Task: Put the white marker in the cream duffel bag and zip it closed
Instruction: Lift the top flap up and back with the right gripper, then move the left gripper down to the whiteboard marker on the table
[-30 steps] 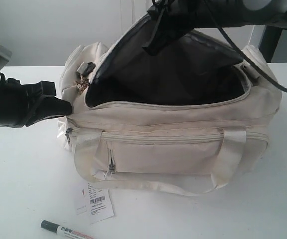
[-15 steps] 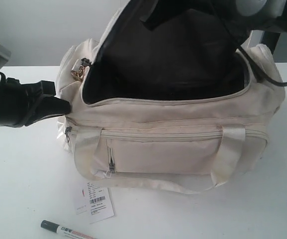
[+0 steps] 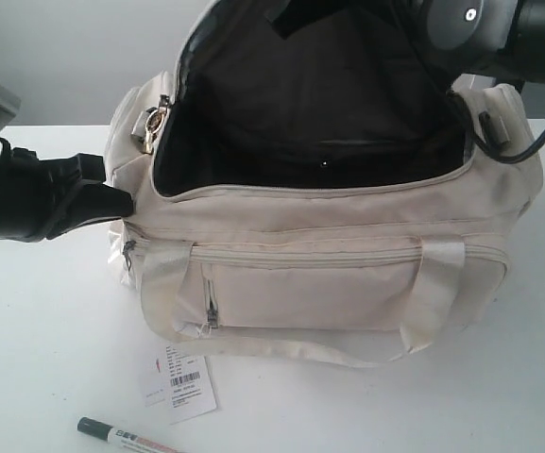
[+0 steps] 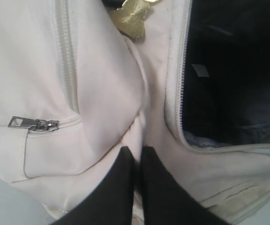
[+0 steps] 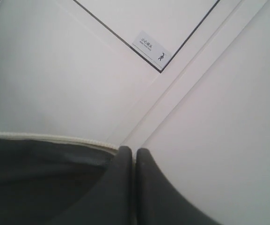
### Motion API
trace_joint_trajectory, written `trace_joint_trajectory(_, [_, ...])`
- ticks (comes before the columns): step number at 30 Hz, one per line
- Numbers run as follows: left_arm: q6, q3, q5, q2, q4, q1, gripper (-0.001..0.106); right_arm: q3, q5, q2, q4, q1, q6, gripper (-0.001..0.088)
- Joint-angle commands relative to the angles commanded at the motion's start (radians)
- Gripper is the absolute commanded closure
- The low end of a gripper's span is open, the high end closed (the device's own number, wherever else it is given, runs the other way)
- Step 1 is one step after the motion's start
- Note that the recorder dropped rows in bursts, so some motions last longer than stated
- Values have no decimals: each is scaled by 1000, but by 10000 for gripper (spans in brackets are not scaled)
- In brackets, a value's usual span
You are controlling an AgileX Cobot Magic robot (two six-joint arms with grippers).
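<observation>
Cream duffel bag [image 3: 348, 222]: gripped at two points.

Left claw [image 4: 137, 152]: fingers pressed together, pinching a fold of cream fabric at the bag's 9 o'clock end as the exterior view shows it. A metal zip pull [image 4: 34, 124] lies on the fabric beside this fold. A gold charm [image 4: 131, 16] hangs near the end of the top zipper.

Right claw [image 5: 134, 153]: fingers pressed together, with the zipper-edged rim of the top flap [image 3: 348, 57] running into them. The flap stands raised at 12 o'clock, its black lining [image 4: 233, 70] exposed. The main compartment is wide open and its interior is dark.

The front pocket [image 3: 310, 297] faces 6 o'clock, with a webbing handle [image 3: 433, 283] looped over it. The cream duffel bag rests upright on the white worktop [image 3: 45, 330].

Barcode tag [image 3: 185, 382]: flat on the worktop at 7 o'clock from the bag, just beside its base.

The white marker [image 3: 126, 436] lies on the worktop at 7 o'clock, beyond the tag and apart from the bag and both claws. Its dark cap points toward 9 o'clock, and its other end is cut off by the frame edge.
</observation>
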Motion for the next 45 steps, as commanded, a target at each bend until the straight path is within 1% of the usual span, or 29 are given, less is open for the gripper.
trace_joint_trajectory(7, [0, 0, -7, 0, 0, 0, 1052, 0, 3, 0, 0, 0, 0, 868])
trace_joint_trajectory(8, [0, 0, -7, 0, 0, 0, 1036, 0, 3, 0, 0, 0, 0, 868])
trace_joint_trajectory(9, [0, 0, -10, 0, -3, 0, 996, 0, 3, 0, 0, 0, 0, 868])
trace_joint_trajectory(11, [0, 0, -15, 0, -3, 0, 867, 0, 3, 0, 0, 0, 0, 868])
trace_joint_trajectory(14, [0, 0, -15, 0, -3, 0, 613, 0, 3, 0, 0, 0, 0, 868])
trace_joint_trajectory(16, [0, 0, -13, -2, -3, 0, 423, 0, 3, 0, 0, 0, 0, 868])
trace_joint_trajectory(17, [-2, 0, -13, -2, -3, 0, 360, 0, 3, 0, 0, 0, 0, 868])
trace_joint_trajectory(19, [-4, 0, -13, -2, -3, 0, 255, 0, 0, 0, 0, 0, 0, 868])
trace_joint_trajectory(21, [-4, 0, -15, -2, -1, 0, 218, 0, 0, 0, 0, 0, 0, 868])
trace_joint_trajectory(24, [-4, 0, -18, -17, 46, 0, 219, 0, 0, 0, 0, 0, 0, 868])
trace_joint_trajectory(27, [-18, 0, -23, -64, 121, 1, 219, 0, 0, 0, 0, 0, 0, 868])
trace_joint_trajectory(30, [-89, 0, -54, -128, 230, 1, 219, 0, 4, 0, 0, 0, 0, 868])
trace_joint_trajectory(32, [-139, 0, -85, -179, 328, 1, 219, 0, 4, 0, 0, 0, 0, 868])
trace_joint_trajectory(34, [-144, 0, -94, -227, 416, 1, 224, 0, 4, 0, 0, 0, 0, 868])
trace_joint_trajectory(37, [-139, 0, -87, -300, 512, 1, 273, 0, 4, 0, 0, 0, 0, 868])
trace_joint_trajectory(39, [-139, 0, -57, -336, 556, 1, 363, 0, 4, 0, 0, 0, 0, 868])
trace_joint_trajectory(40, [-139, 0, -33, -354, 568, 1, 439, 0, 4, 0, 0, 0, 0, 868])
trace_joint_trajectory(41, [-139, 0, -5, -368, 573, 1, 535, 0, 4, 0, 0, 0, 0, 868])
trace_joint_trajectory(44, [-134, 0, 90, -406, 573, 1, 894, 0, 4, 0, 0, 0, 0, 868])
trace_joint_trajectory(45, [-126, 0, 119, -414, 573, 1, 989, 0, 4, 0, 0, 0, 0, 868])
